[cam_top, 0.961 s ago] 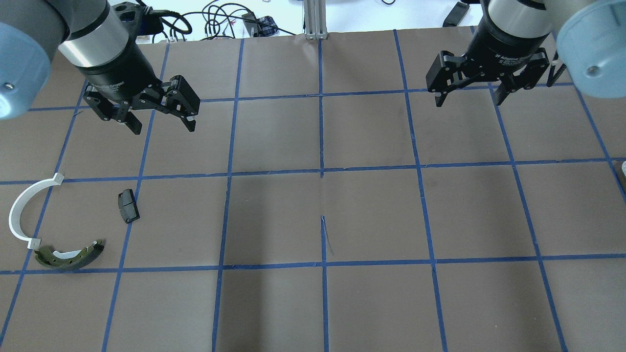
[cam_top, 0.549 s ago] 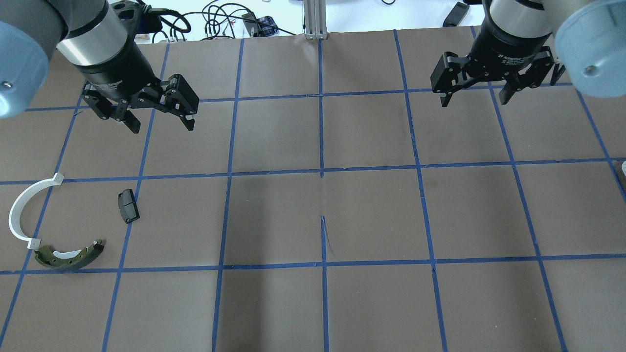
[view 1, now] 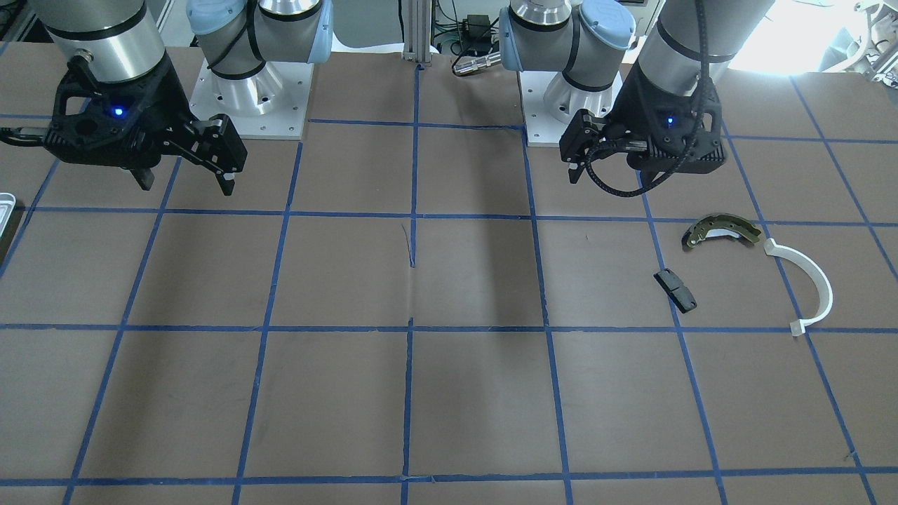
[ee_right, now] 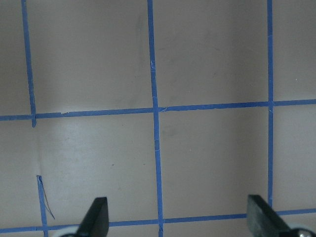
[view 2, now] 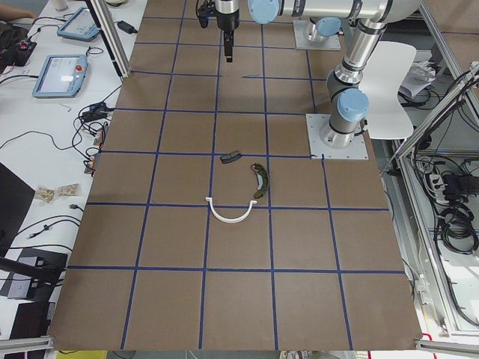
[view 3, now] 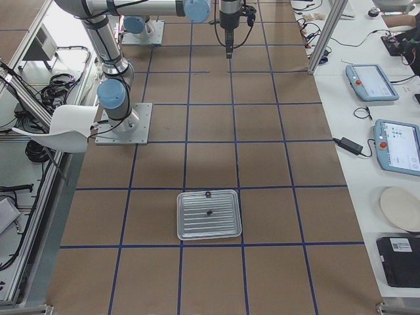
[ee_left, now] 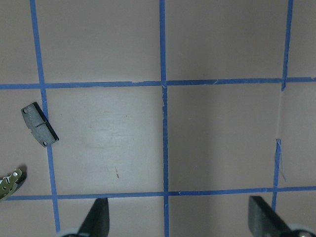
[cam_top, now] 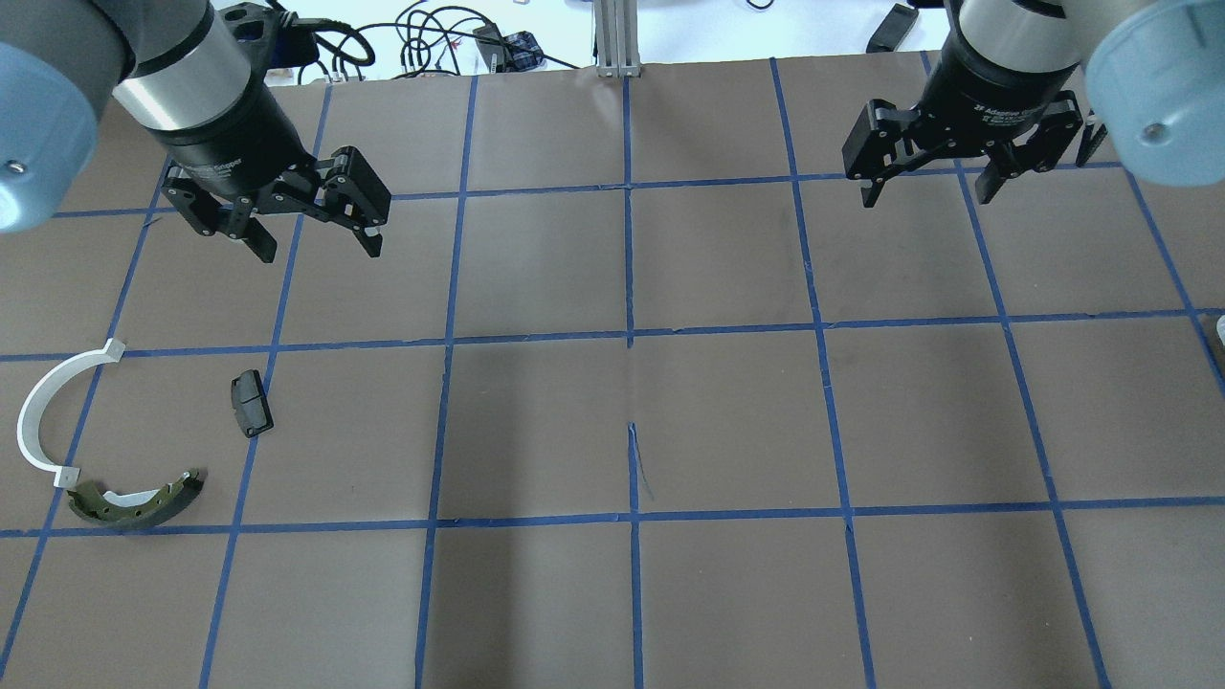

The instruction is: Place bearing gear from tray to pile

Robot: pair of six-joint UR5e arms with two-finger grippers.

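Both empty, jaws wide apart, left hand (cam_top: 320, 251) and right hand (cam_top: 926, 196) hang above the worktop (cam_top: 727, 421); gear (view 3: 209, 212), seemingly the small dark part inside the tray (view 3: 190, 233), is far from the pile (cam_top: 251, 403), so right hand should centre squarely over it before closing.

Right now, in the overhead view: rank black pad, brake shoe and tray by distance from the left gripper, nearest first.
From the left gripper:
1. black pad, below it and slightly to the view's left.
2. brake shoe, lower left of the view.
3. tray, only its edge at the view's far right.
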